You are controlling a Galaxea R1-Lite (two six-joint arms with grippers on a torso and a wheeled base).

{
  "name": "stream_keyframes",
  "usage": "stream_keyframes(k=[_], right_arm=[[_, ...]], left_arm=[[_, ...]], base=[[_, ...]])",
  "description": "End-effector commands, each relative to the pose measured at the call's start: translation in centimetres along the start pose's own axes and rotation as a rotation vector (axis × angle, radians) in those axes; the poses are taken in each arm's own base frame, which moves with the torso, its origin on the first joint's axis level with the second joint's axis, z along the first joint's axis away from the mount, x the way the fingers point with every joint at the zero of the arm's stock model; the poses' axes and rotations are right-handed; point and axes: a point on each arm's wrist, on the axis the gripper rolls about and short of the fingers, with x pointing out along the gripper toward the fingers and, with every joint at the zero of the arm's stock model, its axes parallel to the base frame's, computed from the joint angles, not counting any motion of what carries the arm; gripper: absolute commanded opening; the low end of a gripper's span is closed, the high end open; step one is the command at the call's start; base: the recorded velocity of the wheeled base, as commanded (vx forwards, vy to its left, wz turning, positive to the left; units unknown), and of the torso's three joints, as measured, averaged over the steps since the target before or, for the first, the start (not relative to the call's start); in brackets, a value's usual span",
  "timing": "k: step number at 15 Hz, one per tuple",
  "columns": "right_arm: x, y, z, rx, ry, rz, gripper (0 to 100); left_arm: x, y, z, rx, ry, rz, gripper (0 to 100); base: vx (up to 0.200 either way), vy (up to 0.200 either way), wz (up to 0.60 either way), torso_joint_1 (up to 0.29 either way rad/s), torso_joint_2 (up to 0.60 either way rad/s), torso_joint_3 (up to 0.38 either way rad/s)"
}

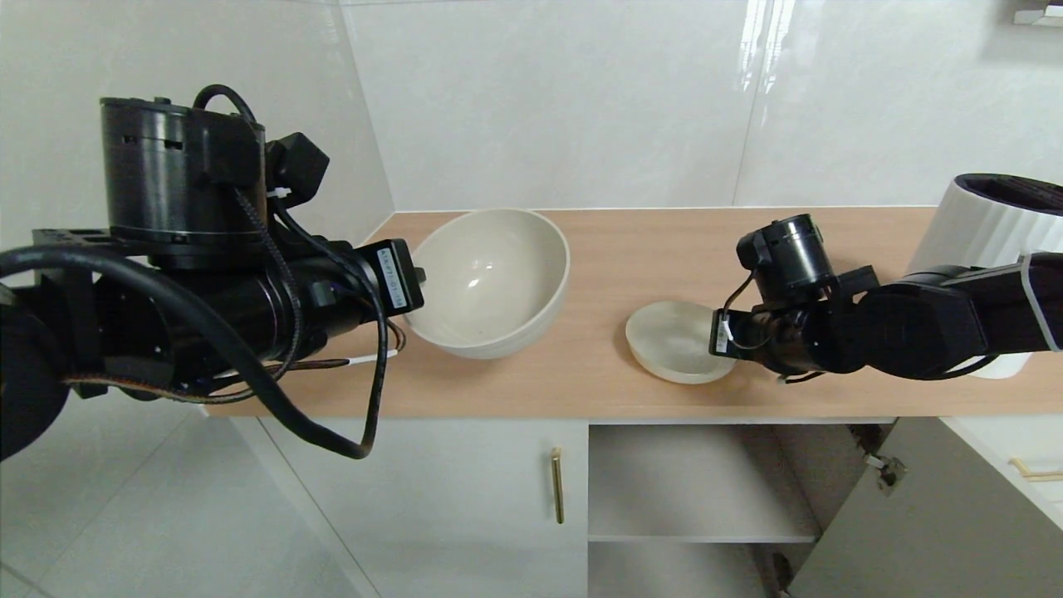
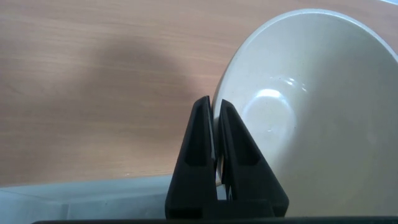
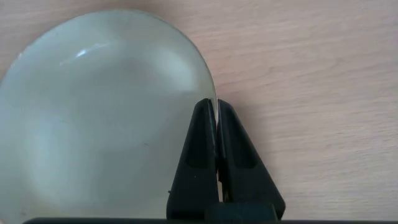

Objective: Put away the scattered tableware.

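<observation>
A large cream bowl point(image 1: 490, 278) is tilted up off the wooden counter point(image 1: 631, 249), and my left gripper point(image 2: 214, 109) is shut on its near rim; the bowl's inside point(image 2: 311, 118) faces the left wrist camera. To the right, a small pale plate point(image 1: 674, 339) rests near the counter's front edge. My right gripper point(image 3: 217, 112) is shut on the plate's point(image 3: 106, 118) rim at its right side, and one edge seems slightly raised.
A white cylindrical container point(image 1: 988, 249) stands on the counter at the far right, behind my right arm. Below the counter, a cabinet point(image 1: 689, 490) stands with its door point(image 1: 930, 515) swung open and a bare shelf inside. White tiled walls close the back and left.
</observation>
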Motion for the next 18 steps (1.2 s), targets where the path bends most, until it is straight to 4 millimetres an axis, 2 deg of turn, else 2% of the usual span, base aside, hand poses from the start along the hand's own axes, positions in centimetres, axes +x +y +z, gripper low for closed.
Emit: stream_keyframes(k=[1,3,5,8,9,10,13,15,18], right_arm=[[-1.5,-0.3,0.7,0.023,-0.016,0.031,0],[-4.5,-1.1,1.9,0.045,-0.051,0.085,0],[-8.8,-2.4,3.0,0.057,-0.045,0.208,0],[-14.4,-4.8,2.7,0.032,0.076,0.342,0],[-15.0,-5.2,2.4,0.027,0.098,0.351,0],[-16.0,-6.0,1.3,0.011,0.146,0.353,0],[-17.0,-7.2,-0.5,0.001,0.173,0.348,0],[-17.3,-7.6,-1.0,-0.002,0.181,0.343,0],[-17.2,-7.8,-1.6,-0.005,0.197,0.335,0]], left_arm=[[0.0,0.1,-0.1,-0.004,0.003,0.004,0],[-0.7,0.5,-0.6,-0.013,0.011,0.008,0],[-2.0,1.1,-1.2,-0.009,0.02,0.01,0],[-3.9,2.1,-2.4,-0.003,0.035,0.017,0],[-4.4,2.3,-2.4,-0.002,0.029,0.014,0],[-5.6,3.0,-3.2,0.006,0.035,0.017,0],[-7.7,4.2,-4.8,0.054,0.05,0.021,0],[-7.8,4.6,-5.4,0.058,0.066,0.028,0],[-7.7,4.6,-5.5,0.057,0.074,0.031,0]], base=[[0.0,0.0,0.0,0.0,0.0,0.0],[0.0,0.0,0.0,0.0,0.0,0.0],[0.0,0.0,0.0,0.0,0.0,0.0],[0.0,0.0,0.0,0.0,0.0,0.0],[0.0,0.0,0.0,0.0,0.0,0.0],[0.0,0.0,0.0,0.0,0.0,0.0],[0.0,0.0,0.0,0.0,0.0,0.0],[0.0,0.0,0.0,0.0,0.0,0.0],[-0.2,0.0,0.0,0.009,0.01,-0.001]])
